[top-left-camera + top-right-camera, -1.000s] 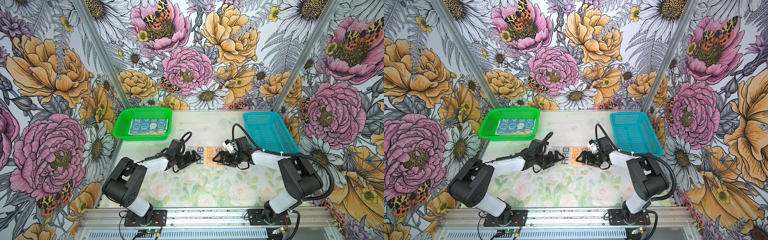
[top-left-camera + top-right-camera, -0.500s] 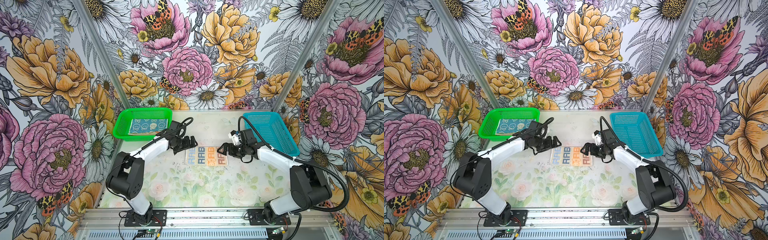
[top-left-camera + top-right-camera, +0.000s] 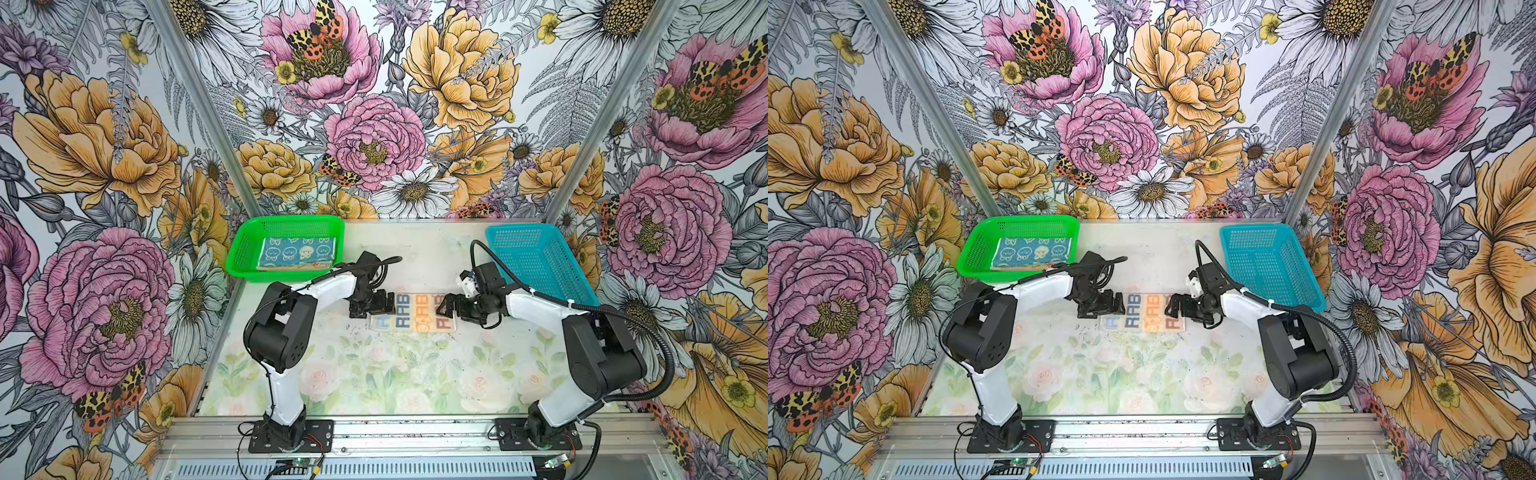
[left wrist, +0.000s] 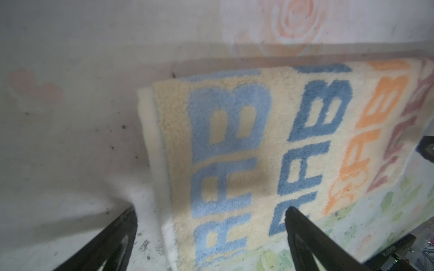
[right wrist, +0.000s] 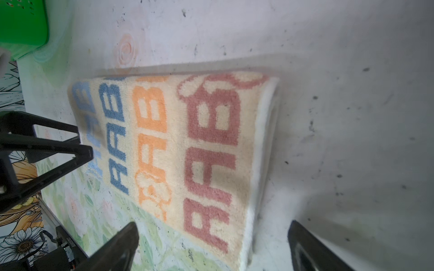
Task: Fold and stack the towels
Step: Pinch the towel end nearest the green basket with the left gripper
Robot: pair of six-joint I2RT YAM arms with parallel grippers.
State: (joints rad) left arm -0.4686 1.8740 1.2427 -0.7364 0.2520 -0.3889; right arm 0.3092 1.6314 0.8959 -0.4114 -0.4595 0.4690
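Teal towel (image 3: pixel 297 252) shows solely in both top views.

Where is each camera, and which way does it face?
Top views: high over the robot's bases, looking down toward the back wall; both arms, left gripper and right gripper at opposite ends of the lettered towel, green basket and blue basket behind.
Left wrist: on the left arm, looking down past its open fingers at the towel's end.
Right wrist: on the right arm, looking past its open fingers across the towel to the left gripper and green basket.
Shared: both wrist views show that towel, from opposite ends.
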